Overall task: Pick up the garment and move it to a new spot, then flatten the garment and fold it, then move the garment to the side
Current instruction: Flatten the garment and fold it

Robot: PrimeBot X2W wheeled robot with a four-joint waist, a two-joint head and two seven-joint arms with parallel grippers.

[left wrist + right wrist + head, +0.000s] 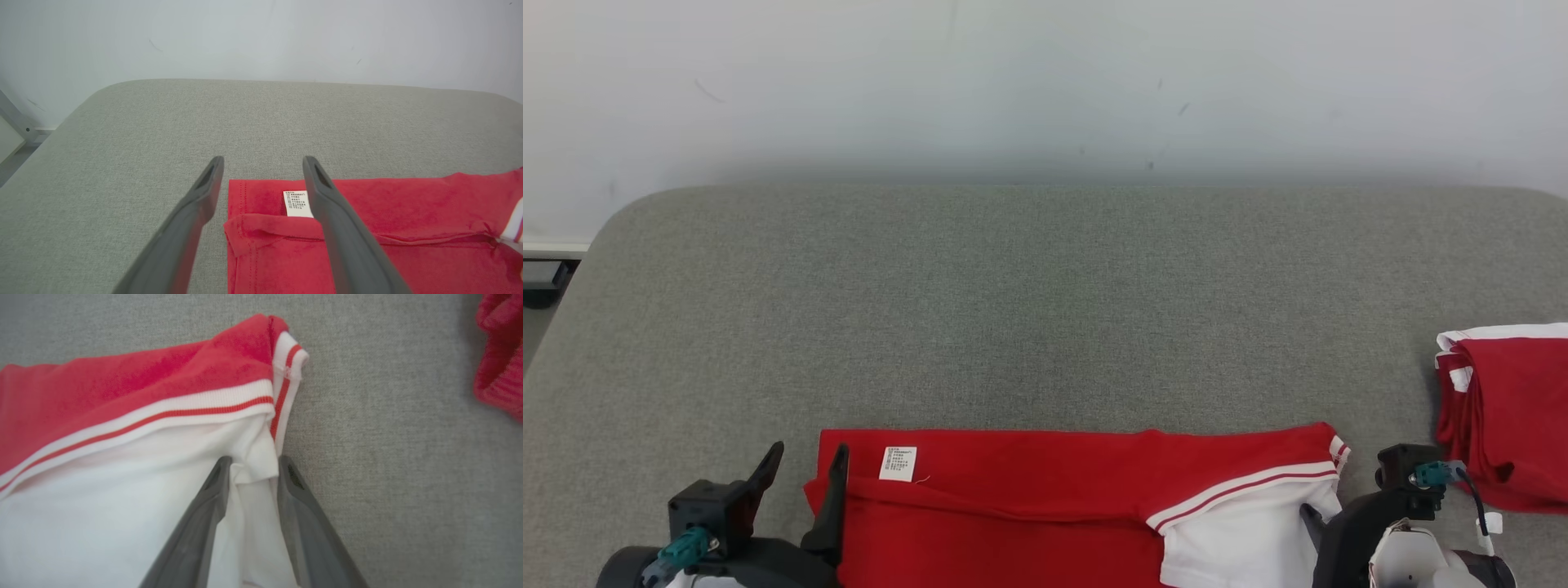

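The left gripper [263,163] is hovering with its fingers spread wide, the red garment's [408,204] corner and white label [297,203] lying between them. The right gripper [255,461] is straddling a fold of the garment's white part; whether it is pinching cannot be told. Farther right of its fingers, a second red garment [498,355] is lying on the grey surface [388,437].

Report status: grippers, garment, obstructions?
Left gripper open, astride garment corner. Right gripper astride its white edge, grip unclear. Garment lies on grey pad. Second red garment apart, right.
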